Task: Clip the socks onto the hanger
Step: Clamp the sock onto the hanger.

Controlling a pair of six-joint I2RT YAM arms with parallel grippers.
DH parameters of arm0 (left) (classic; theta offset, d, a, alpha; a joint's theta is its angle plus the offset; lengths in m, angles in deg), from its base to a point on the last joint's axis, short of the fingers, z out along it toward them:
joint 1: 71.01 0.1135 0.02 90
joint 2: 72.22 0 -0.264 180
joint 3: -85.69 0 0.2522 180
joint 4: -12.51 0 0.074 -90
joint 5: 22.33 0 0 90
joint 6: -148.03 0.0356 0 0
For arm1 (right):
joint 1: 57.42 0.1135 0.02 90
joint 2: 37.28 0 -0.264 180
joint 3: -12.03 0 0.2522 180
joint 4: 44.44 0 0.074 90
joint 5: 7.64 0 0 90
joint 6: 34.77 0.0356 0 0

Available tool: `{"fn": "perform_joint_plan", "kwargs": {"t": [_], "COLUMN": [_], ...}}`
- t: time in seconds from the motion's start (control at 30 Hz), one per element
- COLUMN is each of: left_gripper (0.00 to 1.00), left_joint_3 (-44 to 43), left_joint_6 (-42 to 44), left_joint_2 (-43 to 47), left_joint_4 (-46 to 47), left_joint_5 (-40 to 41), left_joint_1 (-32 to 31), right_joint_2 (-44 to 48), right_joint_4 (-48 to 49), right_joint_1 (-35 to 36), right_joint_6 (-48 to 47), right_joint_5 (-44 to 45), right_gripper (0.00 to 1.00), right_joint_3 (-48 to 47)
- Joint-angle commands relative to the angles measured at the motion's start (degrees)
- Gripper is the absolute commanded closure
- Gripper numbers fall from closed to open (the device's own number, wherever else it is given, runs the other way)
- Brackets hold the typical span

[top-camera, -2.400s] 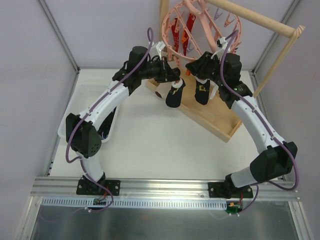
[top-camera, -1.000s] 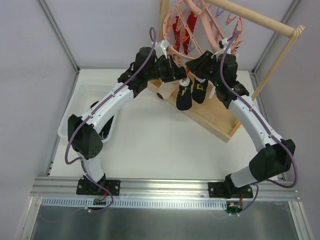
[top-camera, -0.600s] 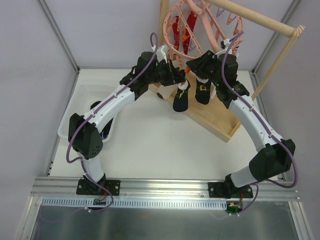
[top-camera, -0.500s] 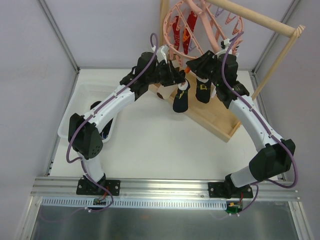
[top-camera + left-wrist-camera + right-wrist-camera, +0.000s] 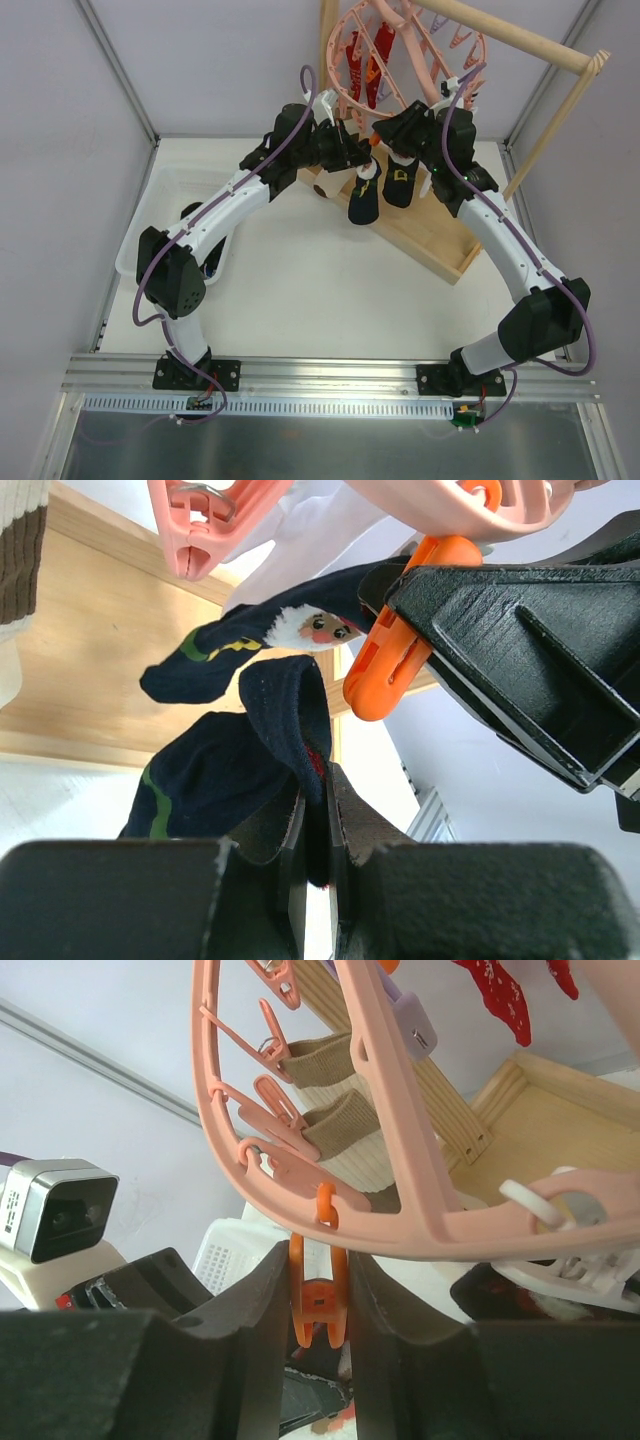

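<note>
**Sock brought up to the clip**

The sock (image 5: 230,770) is pinched in the closed left hand (image 5: 315,850) and has been lifted just beside the orange clip (image 5: 320,1305), which is squeezed by the right hand (image 5: 320,1330) under the hanger (image 5: 400,1190). Clipping looks imminent.

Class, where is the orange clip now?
Right wrist view, centre: the orange clip hangs from the pink hanger, pinched by the right gripper, near the navy sock in the left gripper.

No text, label or number can be read; the yellow mark on one sock (image 5: 398,188) is illegible
</note>
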Motion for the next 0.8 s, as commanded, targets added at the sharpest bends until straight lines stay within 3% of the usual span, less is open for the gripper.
{"fn": "perform_joint_plan", "kwargs": {"t": [0.0,0.77], "left_gripper": [1.0,1.0], "left_joint_3": [-2.13,-3.19], "left_joint_6": [-1.04,-5.0], "left_joint_2": [1.82,-1.0], "left_joint_4": [3.03,7.16], "left_joint_5": [-1.2,-3.84], "left_joint_1": [0.68,1.12], "right_joint_2": [0.72,0.37], "right_joint_4": [4.8,6.92], "right_joint_1": [-0.32,-0.14], "right_joint_6": [-1.2,4.24], "right_joint_5": [2.77,0.14], "right_gripper": [0.99,0.99], "right_joint_3": [0.76,1.46]}}
